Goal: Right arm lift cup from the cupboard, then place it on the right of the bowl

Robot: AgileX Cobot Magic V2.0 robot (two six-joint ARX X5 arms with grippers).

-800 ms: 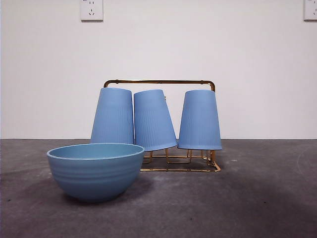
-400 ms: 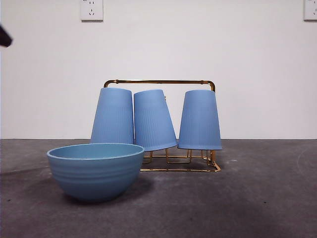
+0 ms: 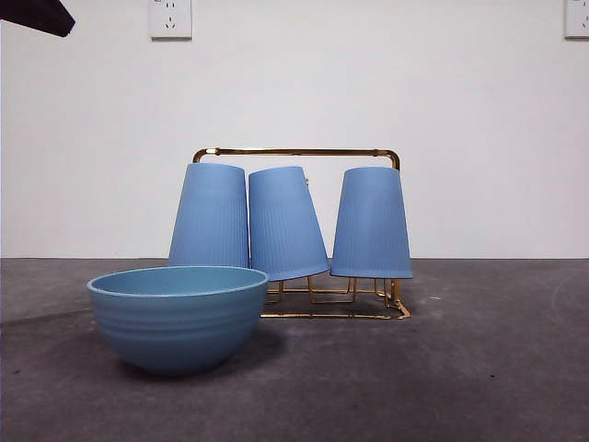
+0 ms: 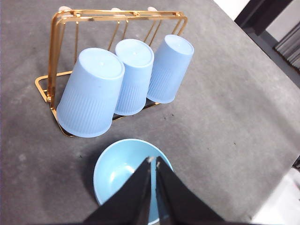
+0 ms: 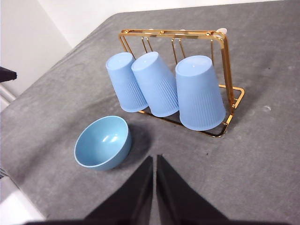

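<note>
Three light-blue ribbed cups hang upside down on the gold wire cupboard [image 3: 296, 152]: a left cup [image 3: 210, 217], a middle cup [image 3: 285, 221] tilted, and a right cup [image 3: 371, 221]. The wide blue bowl [image 3: 178, 316] stands on the table in front of the left cup. My right gripper [image 5: 153, 160] is shut and empty, high above the table, well apart from the cupboard [image 5: 224, 70], the cups [image 5: 199, 93] and the bowl [image 5: 102, 142]. My left gripper [image 4: 153, 162] is shut and empty, raised above the bowl [image 4: 117, 171]. In the front view only an arm's black tip [image 3: 35, 14] shows.
The grey table [image 3: 479, 368] stretches to the right of the bowl and in front of the cupboard. A white wall with two sockets stands behind. The table's edge runs near the bowl in the right wrist view [image 5: 28, 206].
In the front view a black arm tip has come in at the left edge and risen to the top left corner. The cups, cupboard and bowl have not moved.
</note>
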